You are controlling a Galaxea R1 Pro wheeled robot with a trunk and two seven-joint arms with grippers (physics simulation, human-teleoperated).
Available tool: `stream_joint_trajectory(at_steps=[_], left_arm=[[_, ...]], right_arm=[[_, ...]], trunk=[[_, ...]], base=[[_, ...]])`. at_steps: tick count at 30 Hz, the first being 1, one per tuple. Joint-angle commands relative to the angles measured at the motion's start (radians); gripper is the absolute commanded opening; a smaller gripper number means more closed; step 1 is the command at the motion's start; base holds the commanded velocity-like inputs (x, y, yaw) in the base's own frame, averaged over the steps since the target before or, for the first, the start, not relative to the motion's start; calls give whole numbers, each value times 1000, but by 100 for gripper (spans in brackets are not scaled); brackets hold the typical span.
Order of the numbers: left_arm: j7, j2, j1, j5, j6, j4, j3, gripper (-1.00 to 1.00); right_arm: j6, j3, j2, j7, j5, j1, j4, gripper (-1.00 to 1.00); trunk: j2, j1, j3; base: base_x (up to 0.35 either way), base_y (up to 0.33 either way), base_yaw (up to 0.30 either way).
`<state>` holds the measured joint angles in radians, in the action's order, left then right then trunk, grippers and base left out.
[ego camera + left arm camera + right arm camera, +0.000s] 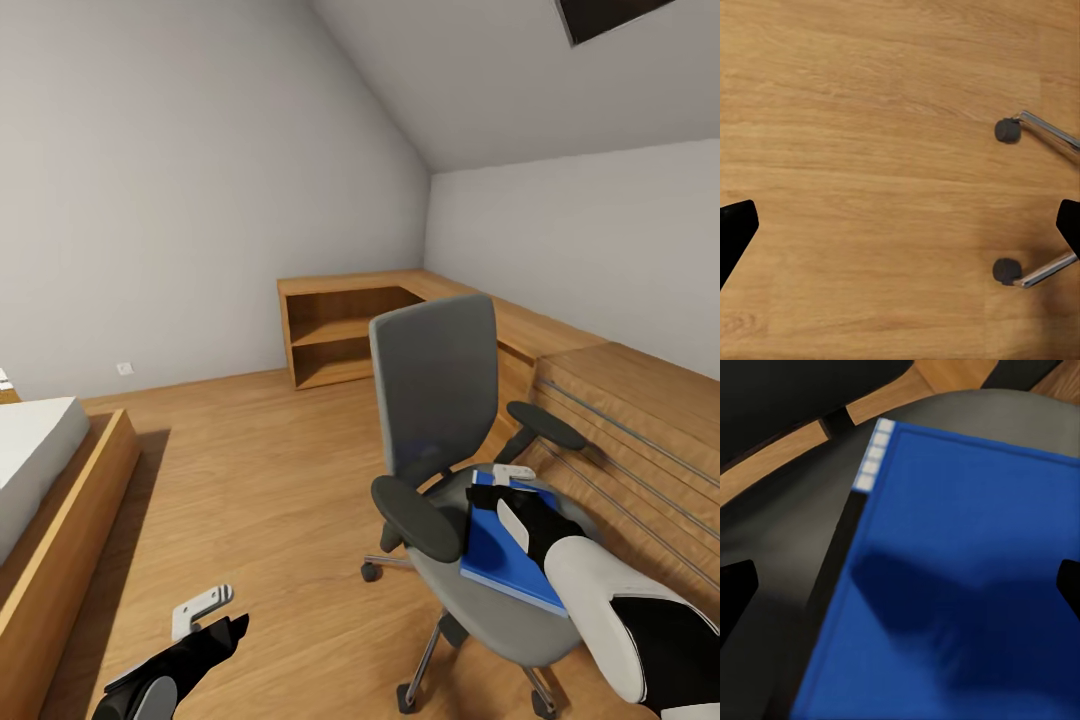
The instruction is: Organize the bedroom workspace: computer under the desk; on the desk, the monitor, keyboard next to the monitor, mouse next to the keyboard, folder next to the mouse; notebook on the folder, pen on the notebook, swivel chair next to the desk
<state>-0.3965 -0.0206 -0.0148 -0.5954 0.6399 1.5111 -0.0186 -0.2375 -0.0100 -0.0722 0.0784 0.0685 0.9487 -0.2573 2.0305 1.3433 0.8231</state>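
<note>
The blue folder [508, 552] lies flat on the swivel chair [440, 400] seat between black armrests, the right pincer [512, 490] spread open just above it grasping nothing, while the left pincer [205, 608] hangs open and empty over bare wood floor [270, 480] beside the bed [40, 480].
</note>
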Motion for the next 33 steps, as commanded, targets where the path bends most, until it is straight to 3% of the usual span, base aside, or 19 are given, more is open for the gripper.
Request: stream_joint_trajectory(at_steps=[1, 7, 20, 26, 33], left_arm=[[-10, -1, -1, -10, 1, 1, -2, 100], [-11, -1, -1, -10, 1, 1, -4, 100], [-9, -1, -1, -10, 1, 1, 0, 100], [-10, 0, -1, -10, 1, 1, -2, 100], [-9, 1, -1, -10, 1, 1, -2, 100]], right_arm=[[-5, -1, 0, 3, 7, 0, -2, 100], [-6, 0, 0, 4, 7, 1, -1, 100], [-6, 1, 0, 6, 5, 0, 1, 100], [-7, 1, 0, 7, 5, 1, 1, 100], [-8, 2, 1, 7, 5, 0, 1, 100]], trunk=[[7, 4, 4], [49, 27, 23], [49, 27, 23], [91, 50, 42], [91, 50, 42]], base=[[0, 0, 0], [0, 0, 0], [0, 0, 0], [0, 0, 0], [0, 0, 0]])
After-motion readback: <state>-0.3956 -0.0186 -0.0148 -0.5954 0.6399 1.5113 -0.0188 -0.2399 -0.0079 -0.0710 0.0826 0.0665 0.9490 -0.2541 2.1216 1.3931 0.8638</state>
